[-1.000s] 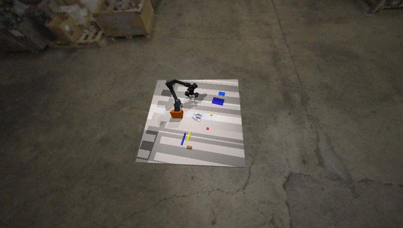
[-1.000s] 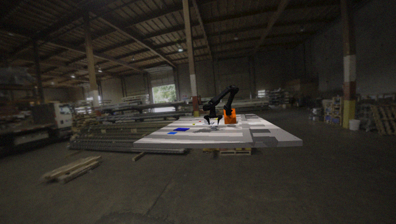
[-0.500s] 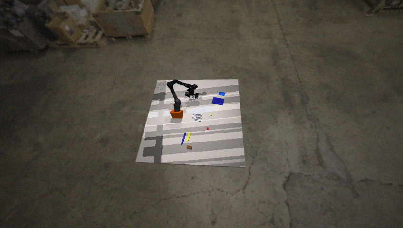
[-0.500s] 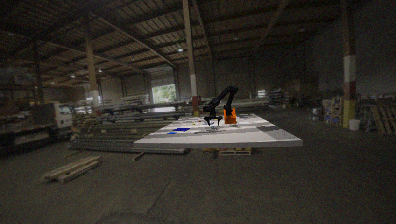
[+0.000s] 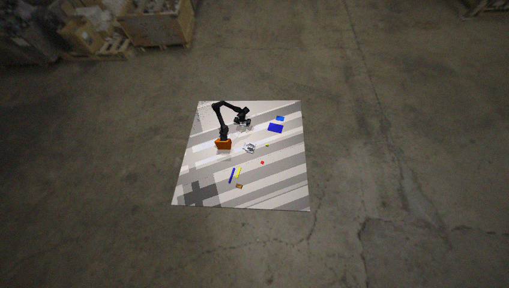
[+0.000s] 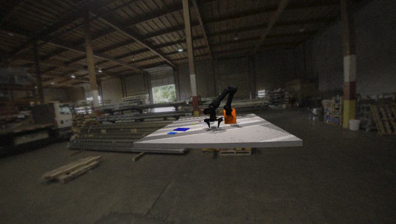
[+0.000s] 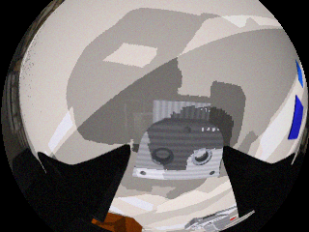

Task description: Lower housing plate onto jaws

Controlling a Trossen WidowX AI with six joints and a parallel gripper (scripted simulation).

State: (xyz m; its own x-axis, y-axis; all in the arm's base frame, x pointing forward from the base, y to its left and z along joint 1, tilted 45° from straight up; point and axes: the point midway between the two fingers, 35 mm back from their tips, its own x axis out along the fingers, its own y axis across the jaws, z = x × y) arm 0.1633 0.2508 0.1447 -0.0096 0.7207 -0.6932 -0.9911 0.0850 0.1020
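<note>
The grey housing plate [image 5: 243, 125] [image 7: 183, 161] has a rounded outline, two large ringed holes and small corner holes. It lies on the table with a ribbed part at its far edge. My gripper [image 5: 242, 122] [image 6: 214, 127] [image 7: 180, 151] is open and empty above it. In the wrist view the fingertips stand on either side of the plate, with a gap at the left. The grey and white jaw assembly [image 5: 249, 147] [image 7: 217, 221] stands apart from the plate, near the middle of the table. Its pins and stubs are too small to make out.
The orange arm base [image 5: 222, 144] [image 6: 229, 117] stands left of the jaw assembly in the top view. A dark blue sheet [image 5: 275, 127] [image 6: 181, 129] and lighter blue sheet [image 5: 280, 117] lie right of the gripper there. A yellow piece [image 5: 266, 144] and red piece [image 5: 262, 162] are nearer the assembly.
</note>
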